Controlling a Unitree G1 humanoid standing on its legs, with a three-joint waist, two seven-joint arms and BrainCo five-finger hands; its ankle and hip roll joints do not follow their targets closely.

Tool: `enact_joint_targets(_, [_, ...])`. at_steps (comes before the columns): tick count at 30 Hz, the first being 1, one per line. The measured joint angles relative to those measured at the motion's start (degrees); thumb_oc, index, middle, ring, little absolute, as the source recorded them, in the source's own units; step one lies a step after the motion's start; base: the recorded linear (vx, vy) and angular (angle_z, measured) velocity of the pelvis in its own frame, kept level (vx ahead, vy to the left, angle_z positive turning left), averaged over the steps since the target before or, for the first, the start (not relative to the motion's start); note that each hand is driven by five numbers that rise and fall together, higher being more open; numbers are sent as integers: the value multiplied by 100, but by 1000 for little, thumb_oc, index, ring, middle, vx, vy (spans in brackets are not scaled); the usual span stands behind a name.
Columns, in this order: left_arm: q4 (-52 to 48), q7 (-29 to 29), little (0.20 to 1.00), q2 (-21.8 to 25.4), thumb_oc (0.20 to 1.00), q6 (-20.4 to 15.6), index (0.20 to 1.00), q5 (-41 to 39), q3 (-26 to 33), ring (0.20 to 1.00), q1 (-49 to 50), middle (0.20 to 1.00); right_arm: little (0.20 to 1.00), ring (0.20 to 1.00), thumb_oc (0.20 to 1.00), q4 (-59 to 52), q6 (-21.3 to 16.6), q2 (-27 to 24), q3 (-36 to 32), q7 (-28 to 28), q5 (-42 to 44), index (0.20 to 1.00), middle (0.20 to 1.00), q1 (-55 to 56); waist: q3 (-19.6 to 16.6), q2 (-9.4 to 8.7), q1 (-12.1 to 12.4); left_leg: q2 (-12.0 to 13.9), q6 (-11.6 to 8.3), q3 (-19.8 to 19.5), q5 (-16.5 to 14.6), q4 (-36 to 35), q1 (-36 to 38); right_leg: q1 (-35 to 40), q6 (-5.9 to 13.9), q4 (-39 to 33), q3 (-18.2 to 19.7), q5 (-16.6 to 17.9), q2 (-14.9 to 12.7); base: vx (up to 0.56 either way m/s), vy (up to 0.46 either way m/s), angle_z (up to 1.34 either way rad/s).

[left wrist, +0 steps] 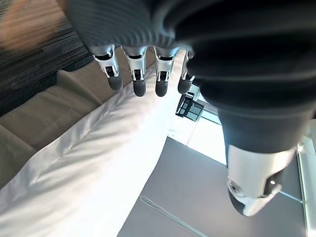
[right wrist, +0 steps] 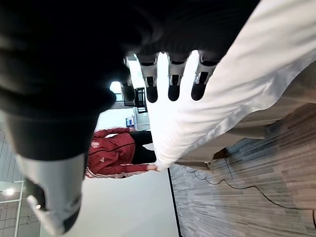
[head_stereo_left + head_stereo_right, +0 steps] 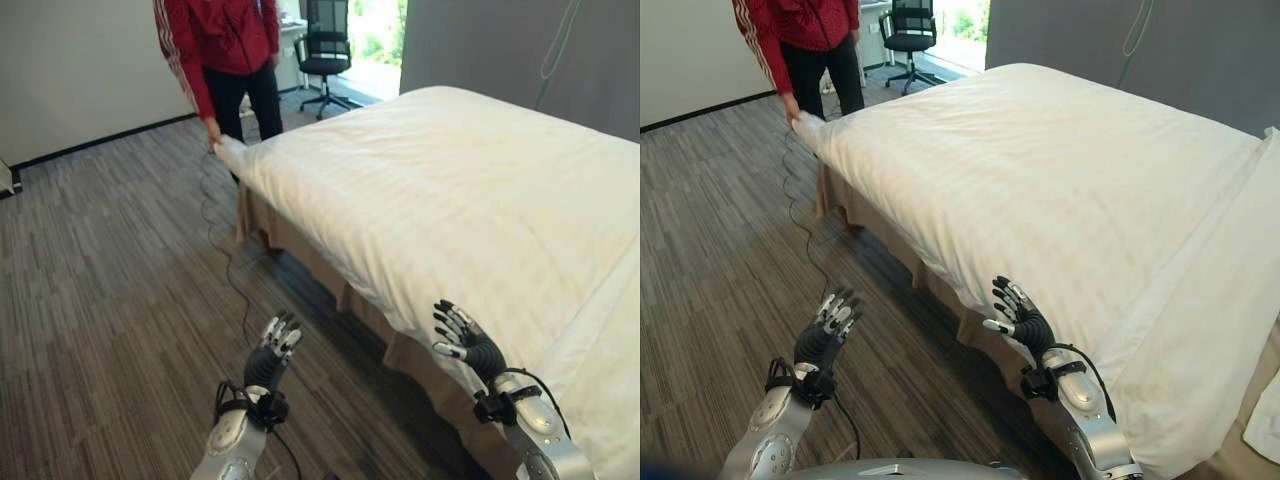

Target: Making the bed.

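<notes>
- Nearest us, our left hand [image 3: 272,352] hovers over the carpet, off the bed's side, fingers spread, empty.
- Our right hand [image 3: 462,338] is raised beside the white duvet's [image 3: 440,190] hanging edge, fingers straight, holding nothing.
- The duvet covers the bed [image 3: 310,255].
- At the bed's far corner, a person [image 3: 225,50] grips the duvet.
- Next, we judge, we must grasp our edge and pull.

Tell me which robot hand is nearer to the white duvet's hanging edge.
Right. The right hand, fingers relaxed, is raised right at the white duvet where its edge hangs over the bed's side. The left hand, also open, is over the carpet, apart from the bed.
</notes>
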Motion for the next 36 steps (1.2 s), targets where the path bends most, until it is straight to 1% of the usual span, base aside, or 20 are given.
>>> enact_joint_targets(12, [0, 20, 1000, -1, 1000, -2, 1000, 21, -3, 1000, -5, 1000, 1000, 1000, 1000, 0, 52, -4, 117, 95, 0, 1000, 1000, 5, -11, -37, -33, 19, -21, 103, -15, -41, 101, 86, 0, -154, 90, 56, 32, -5, 22, -5])
enact_joint_targets(14, [0, 20, 1000, -1, 1000, -3, 1000, 24, -21, 1000, -9, 1000, 1000, 1000, 1000, 2, 54, -2, 122, 96, 5, 1000, 1000, 29, -13, -46, -80, 18, -19, 142, -16, -47, 119, 82, -3, -163, 131, 70, 33, -4, 49, -9])
enact_joint_targets(18, [0, 19, 1000, -1, 1000, -3, 1000, 54, -28, 1000, -28, 1000, 1000, 1000, 1000, 9, 54, -2, 123, 92, 11, 1000, 1000, 31, -13, -59, -94, 21, -32, 167, -26, -47, 131, 94, -1, -170, 159, 86, 36, -1, 16, -3])
enact_joint_targets(30, [0, 19, 1000, -1, 1000, -3, 1000, 54, -27, 1000, -22, 1000, 1000, 1000, 1000, 16, 60, -3, 147, 91, 15, 1000, 1000, 30, -12, -60, -85, 26, -39, 183, -31, -77, 151, 95, 0, -172, 178, 85, 36, -1, 6, 0])
enact_joint_targets(36, [-1, 190, 1000, -3, 1000, -4, 1000, 64, -25, 1000, -20, 1000, 1000, 1000, 1000, 16, 60, -2, 147, 50, 12, 1000, 1000, 31, -12, -60, -86, 27, -40, 191, -32, -77, 155, 95, 0, -170, 185, 85, 36, 0, 0, 0])
